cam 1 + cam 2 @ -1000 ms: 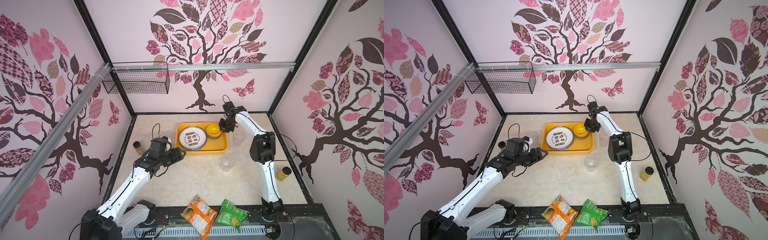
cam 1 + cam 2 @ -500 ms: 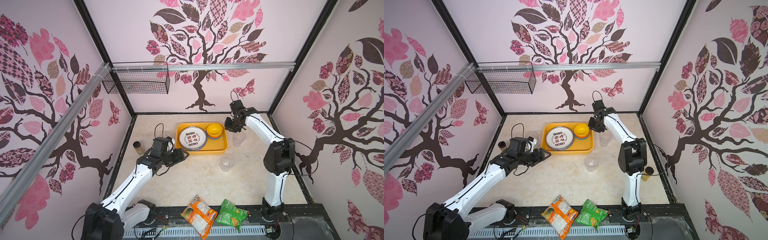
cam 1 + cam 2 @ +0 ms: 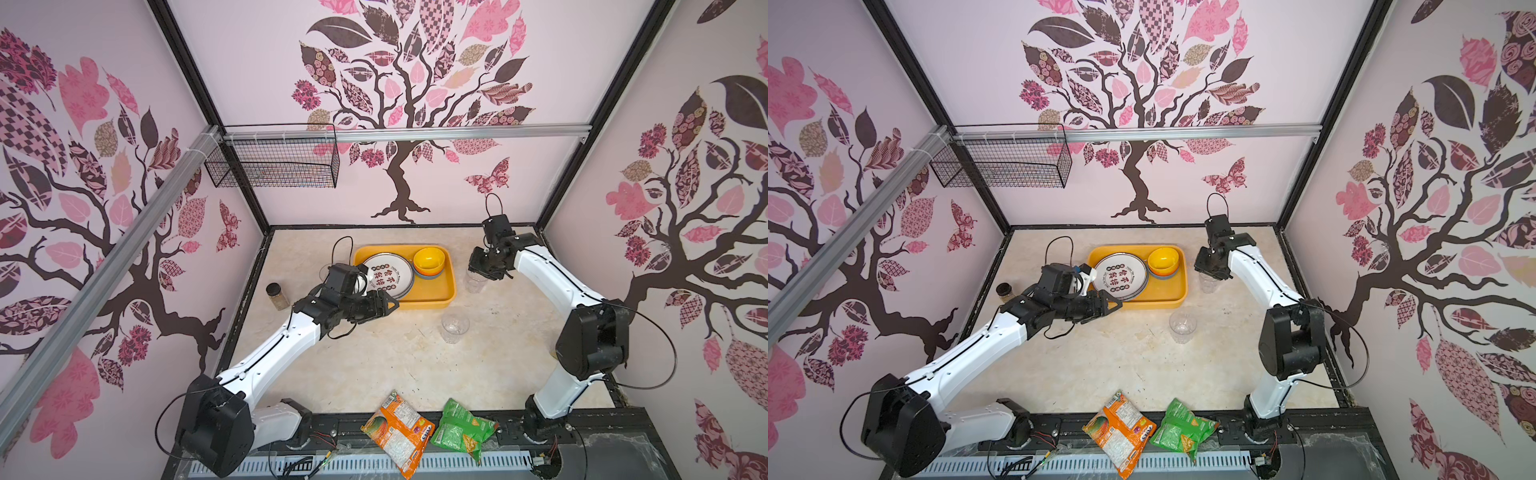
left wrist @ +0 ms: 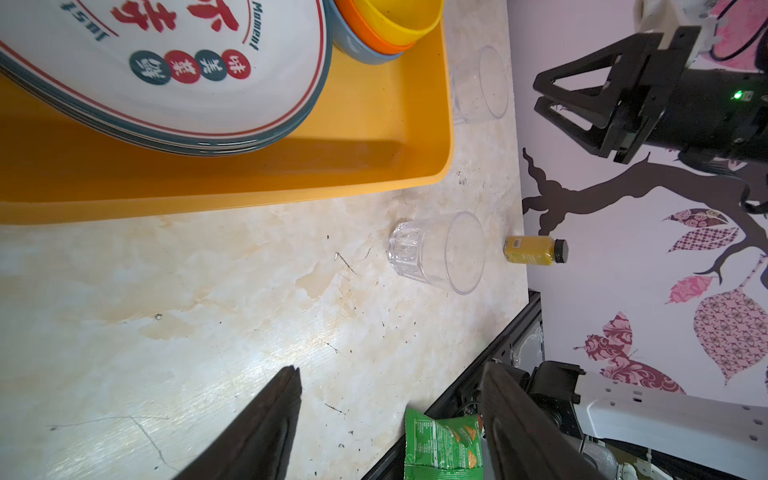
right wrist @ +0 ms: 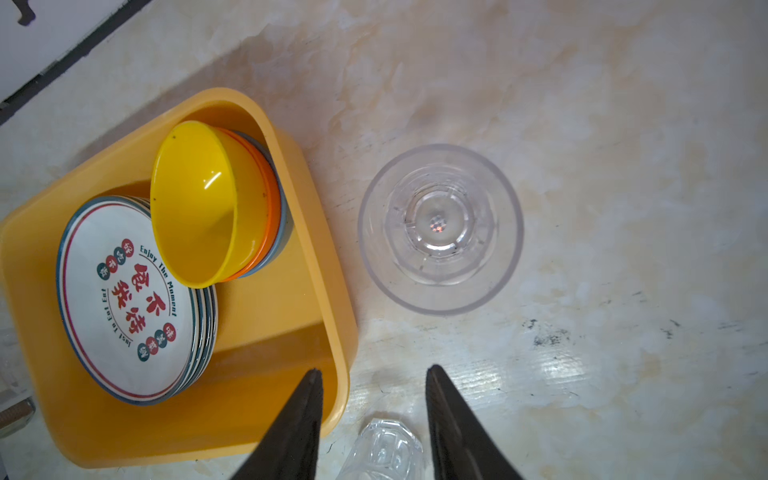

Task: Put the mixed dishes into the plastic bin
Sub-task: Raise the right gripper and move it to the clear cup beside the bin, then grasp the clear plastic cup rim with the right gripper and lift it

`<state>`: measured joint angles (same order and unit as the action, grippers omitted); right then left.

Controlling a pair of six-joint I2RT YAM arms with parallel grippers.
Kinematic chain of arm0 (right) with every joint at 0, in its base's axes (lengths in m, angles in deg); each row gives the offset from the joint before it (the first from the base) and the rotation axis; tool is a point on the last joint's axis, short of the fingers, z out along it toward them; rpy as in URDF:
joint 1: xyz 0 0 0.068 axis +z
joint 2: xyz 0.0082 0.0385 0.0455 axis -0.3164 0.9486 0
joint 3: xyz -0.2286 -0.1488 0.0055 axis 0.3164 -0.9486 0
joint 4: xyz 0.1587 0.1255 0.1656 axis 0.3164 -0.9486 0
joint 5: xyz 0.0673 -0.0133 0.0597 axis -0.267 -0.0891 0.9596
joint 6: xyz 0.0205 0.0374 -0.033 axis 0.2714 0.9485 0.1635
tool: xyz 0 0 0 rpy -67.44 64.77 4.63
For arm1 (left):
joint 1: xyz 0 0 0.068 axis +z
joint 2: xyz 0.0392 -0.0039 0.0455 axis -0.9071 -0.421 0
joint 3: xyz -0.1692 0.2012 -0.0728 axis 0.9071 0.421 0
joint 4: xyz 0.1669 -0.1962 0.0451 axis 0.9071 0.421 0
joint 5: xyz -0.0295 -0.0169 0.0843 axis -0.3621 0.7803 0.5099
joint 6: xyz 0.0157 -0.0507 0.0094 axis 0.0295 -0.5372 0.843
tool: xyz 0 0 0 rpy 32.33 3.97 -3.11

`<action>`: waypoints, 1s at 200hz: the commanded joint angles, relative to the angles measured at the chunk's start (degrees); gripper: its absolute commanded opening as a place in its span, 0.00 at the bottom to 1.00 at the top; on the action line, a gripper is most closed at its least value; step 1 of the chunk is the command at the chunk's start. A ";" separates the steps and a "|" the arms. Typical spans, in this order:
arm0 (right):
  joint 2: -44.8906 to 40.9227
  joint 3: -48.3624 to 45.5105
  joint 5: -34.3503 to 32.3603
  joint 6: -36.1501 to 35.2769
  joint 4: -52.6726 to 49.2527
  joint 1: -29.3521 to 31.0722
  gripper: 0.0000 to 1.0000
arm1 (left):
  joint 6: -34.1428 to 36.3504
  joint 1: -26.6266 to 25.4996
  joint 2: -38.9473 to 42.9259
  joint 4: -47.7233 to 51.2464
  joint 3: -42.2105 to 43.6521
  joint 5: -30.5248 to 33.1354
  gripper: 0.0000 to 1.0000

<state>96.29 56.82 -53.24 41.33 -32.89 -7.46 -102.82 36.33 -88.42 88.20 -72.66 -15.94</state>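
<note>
Okay so the plates (image 3: 386, 276) and stacked bowls (image 3: 430, 259) already sit in the plastic bin (image 5: 322, 249). What I can see left out are clear cups on the table (image 3: 374, 365).

The one that matters is a cup (image 5: 440, 228) standing upright, mouth up, just beside the bin's right wall. It's almost straight under the right gripper (image 5: 372, 370). Those fingers are parted with nothing in them, and the cup lies just past the tips, not between them. My guess is a short reach and then a drop onto the rim.

The second cup (image 3: 455, 328) stands further front. The left gripper (image 4: 392, 368) is spread wide and empty, pointing that way. The right arm is clearly closer to the first cup.
</note>
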 commanded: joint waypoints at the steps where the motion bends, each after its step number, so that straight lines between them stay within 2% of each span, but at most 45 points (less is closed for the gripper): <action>1: -3.09 -1.00 -1.23 0.45 1.44 -3.50 0.45 | 0.84 -0.65 -1.18 -1.74 -2.10 -0.67 0.71; 49: -1.52 -2.96 -0.59 1.55 3.19 -7.33 0.45 | 1.27 -1.02 -2.68 -2.39 -3.49 -1.52 0.71; 155: 6.95 -2.68 1.14 2.58 4.24 -7.52 0.42 | 1.09 -1.20 -2.23 -2.56 -1.33 -0.64 0.71; 200: 10.53 -1.59 3.01 2.38 4.00 -7.47 0.35 | 0.80 -1.24 -1.78 -2.54 -0.59 -0.11 0.71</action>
<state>103.75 54.36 -51.56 43.59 -28.21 -14.83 -102.60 35.22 -91.16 86.43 -73.84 -16.94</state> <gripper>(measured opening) 0.367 0.710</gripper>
